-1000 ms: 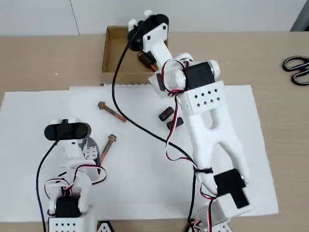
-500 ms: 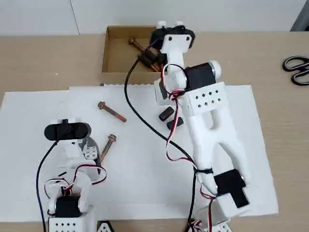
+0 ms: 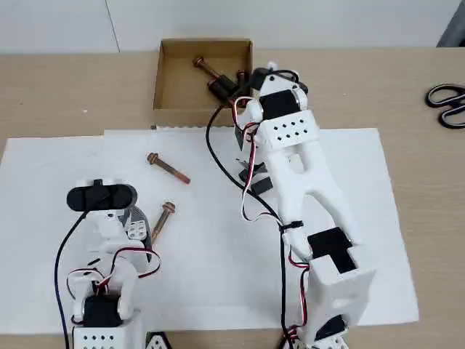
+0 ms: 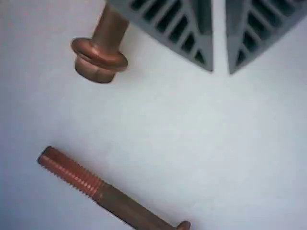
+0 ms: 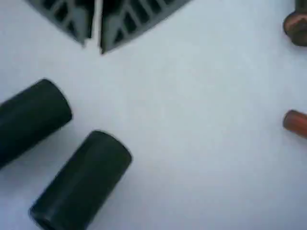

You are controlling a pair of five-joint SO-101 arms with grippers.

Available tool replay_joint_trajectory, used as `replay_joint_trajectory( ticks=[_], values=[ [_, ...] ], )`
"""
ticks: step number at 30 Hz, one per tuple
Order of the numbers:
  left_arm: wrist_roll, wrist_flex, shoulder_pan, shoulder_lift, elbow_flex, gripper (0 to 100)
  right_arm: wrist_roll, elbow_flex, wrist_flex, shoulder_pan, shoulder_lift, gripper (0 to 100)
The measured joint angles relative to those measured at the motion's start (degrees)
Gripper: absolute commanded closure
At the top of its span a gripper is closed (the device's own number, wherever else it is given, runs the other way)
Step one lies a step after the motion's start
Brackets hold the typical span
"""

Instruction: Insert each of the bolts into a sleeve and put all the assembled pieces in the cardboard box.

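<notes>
Bolts: two lie loose on the paper sheet (image 3: 65, 189). The near bolt (image 3: 163, 217) is just beside the left tool (image 4: 220, 67); the far bolt (image 3: 168, 168) lies apart from it, nearer the cardboard box (image 3: 178, 87).
Assembled piece (image 3: 211, 74): a bolt through a dark sleeve, lying inside the cardboard box toward its right side.
Sleeves: first sleeve (image 5: 33, 120) and second sleeve (image 5: 81, 187) lie side by side on the paper, not touching. From above, the right arm (image 3: 287, 156) covers only part of both.
Left tool: fingers drawn almost together with a thin slit between them, gripping nothing.
Right tool (image 5: 94, 46): the same thin slit, nothing held, hanging over the paper near the sleeves.
Surroundings: scissors (image 3: 447, 102) lie on the wooden counter (image 3: 378, 80), well apart at the far right.
Change: a second ago the right arm was stretched over the box. It has since drawn back to the paper's far edge. The left arm and loose bolts have not moved.
Materials: the bolts are copper-coloured metal with flanged heads and threaded ends. The sleeves are smooth matte black cylinders, the tool fingers ribbed grey plastic, and the box brown card.
</notes>
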Motion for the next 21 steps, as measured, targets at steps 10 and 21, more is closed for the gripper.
replay_joint_trajectory(
  ticks=[10, 21],
  values=[
    [0.0, 0.0, 0.0, 0.0, 0.0, 99, 0.0, 2.0, 0.0, 0.3, 0.4, 98.9],
    [0.0, 0.0, 0.0, 0.0, 0.0, 99, 0.0, 2.0, 0.0, 0.3, 4.5, 81.9]
  ],
)
